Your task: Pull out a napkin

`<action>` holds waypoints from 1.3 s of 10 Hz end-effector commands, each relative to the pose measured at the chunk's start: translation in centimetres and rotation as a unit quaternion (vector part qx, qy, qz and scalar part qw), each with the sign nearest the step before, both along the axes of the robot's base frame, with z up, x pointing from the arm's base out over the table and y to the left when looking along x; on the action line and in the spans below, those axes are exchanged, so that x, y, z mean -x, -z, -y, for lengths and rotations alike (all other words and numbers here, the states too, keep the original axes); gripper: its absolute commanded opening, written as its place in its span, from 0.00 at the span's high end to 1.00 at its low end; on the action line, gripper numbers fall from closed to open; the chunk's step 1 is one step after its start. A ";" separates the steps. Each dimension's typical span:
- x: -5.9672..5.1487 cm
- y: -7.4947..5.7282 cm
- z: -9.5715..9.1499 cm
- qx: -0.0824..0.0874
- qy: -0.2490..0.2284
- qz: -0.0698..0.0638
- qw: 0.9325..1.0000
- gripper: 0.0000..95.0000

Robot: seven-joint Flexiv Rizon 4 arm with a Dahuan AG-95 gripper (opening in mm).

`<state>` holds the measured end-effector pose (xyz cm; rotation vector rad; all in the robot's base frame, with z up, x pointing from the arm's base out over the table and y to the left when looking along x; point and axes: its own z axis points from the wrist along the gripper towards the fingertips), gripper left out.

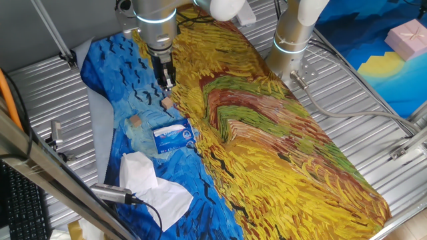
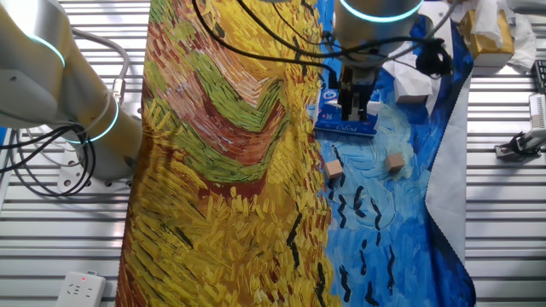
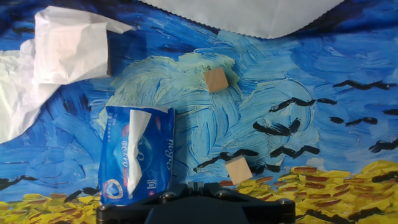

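The blue-and-white tissue pack (image 3: 135, 155) lies flat on the blue part of the painted cloth. It also shows in one fixed view (image 1: 173, 137) and in the other fixed view (image 2: 334, 126). The napkin (image 3: 138, 144) shows only as a white creased strip in the pack's slot. My gripper (image 1: 166, 83) hangs above the cloth, beyond the pack and apart from it, with the jaws together and nothing between them. In the hand view only the gripper's (image 3: 195, 186) dark base shows at the bottom edge. In the other fixed view the gripper (image 2: 357, 109) covers part of the pack.
A bigger white tissue wad (image 3: 65, 50) lies past the pack, also in one fixed view (image 1: 150, 183). Two small wooden blocks (image 3: 216, 79) (image 3: 238, 169) lie on the cloth near the pack. A second arm's base (image 1: 293, 40) stands at the table's side.
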<state>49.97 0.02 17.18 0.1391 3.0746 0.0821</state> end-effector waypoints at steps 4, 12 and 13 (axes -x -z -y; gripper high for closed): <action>-1.7 0.1 -1.8 0.006 0.019 -0.008 1.000 1.00; -4.9 0.9 -2.7 0.012 0.031 -0.001 0.999 1.00; -5.3 0.9 -2.8 0.012 0.036 0.000 0.999 1.00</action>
